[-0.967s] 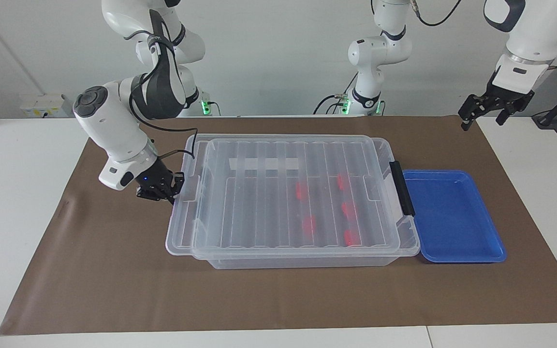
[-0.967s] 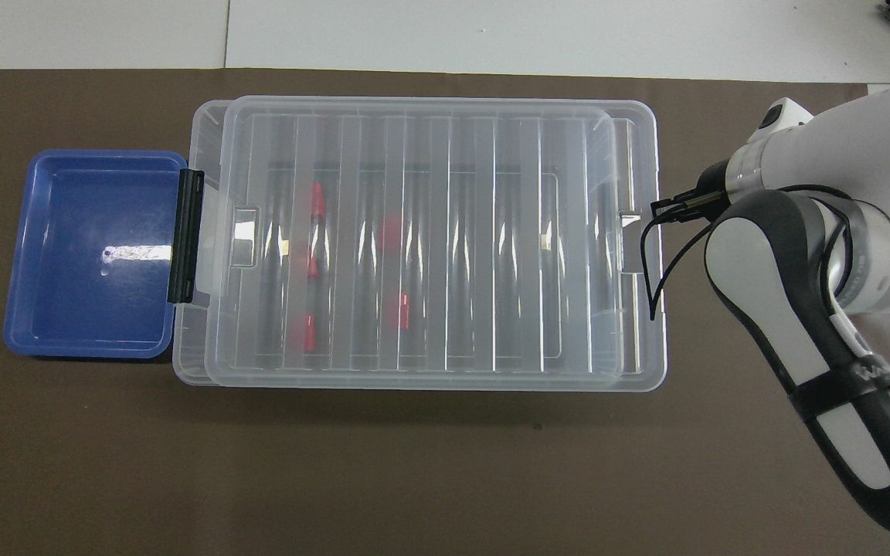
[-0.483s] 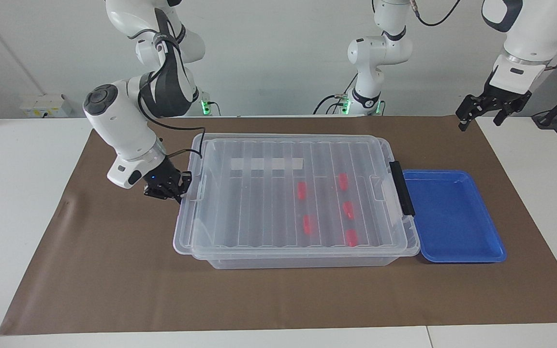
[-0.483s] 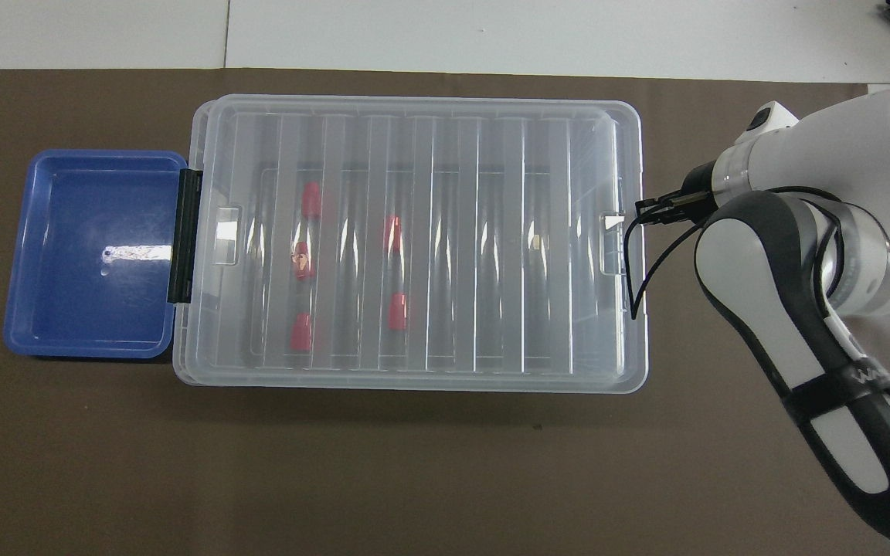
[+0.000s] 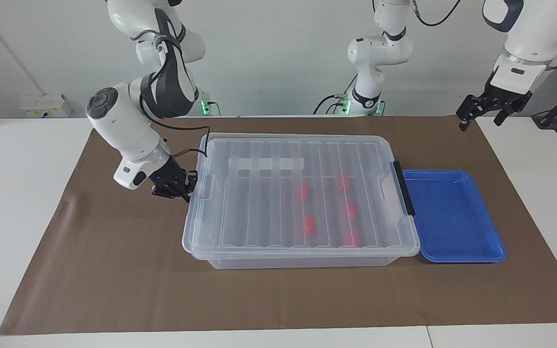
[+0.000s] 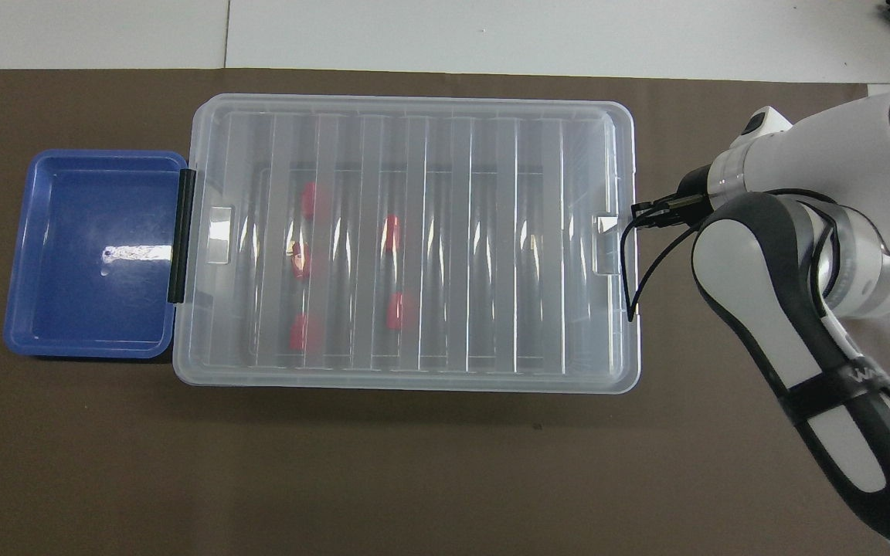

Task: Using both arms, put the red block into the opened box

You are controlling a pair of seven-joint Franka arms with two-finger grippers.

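— Sliding toward the left arm's end, the ribbed lid [image 5: 302, 193] had travelled with our right gripper [image 5: 174, 186] over the last second, until it sat square on the clear storage bin [image 6: 406, 386] instead of overhanging the end at the right arm's side.

— And the fingers? Did we have hold of the lid?

— Our right gripper's fingertips were pressed fully together at the lid's end tab, low beside the bin at the right arm's end. Whether they pinched the tab's edge or only pushed against it, we could not tell.

— Where were the red blocks?

— Five red blocks [image 5: 309, 224] lay inside the bin under the lid, toward the left arm's end, in two loose rows; in the overhead view the same cluster [image 6: 395, 310] showed through the ribs. The blue tray [image 5: 452, 251], touching the bin's end with the black handle [image 5: 401, 187], held nothing.

— So what did the coming move turn on?

— On the lid's long axis, we judged. It ran along the table from one arm's end to the other, and our right gripper stood at one short end, with the lid stretching away from its fingertips toward the tray. Our left gripper [image 5: 493, 108] waited high over the mat's corner at its own end, fingers spread wide and empty, well apart from the bin.

— Which arm was nearer the blocks?

— The right, we reckoned.
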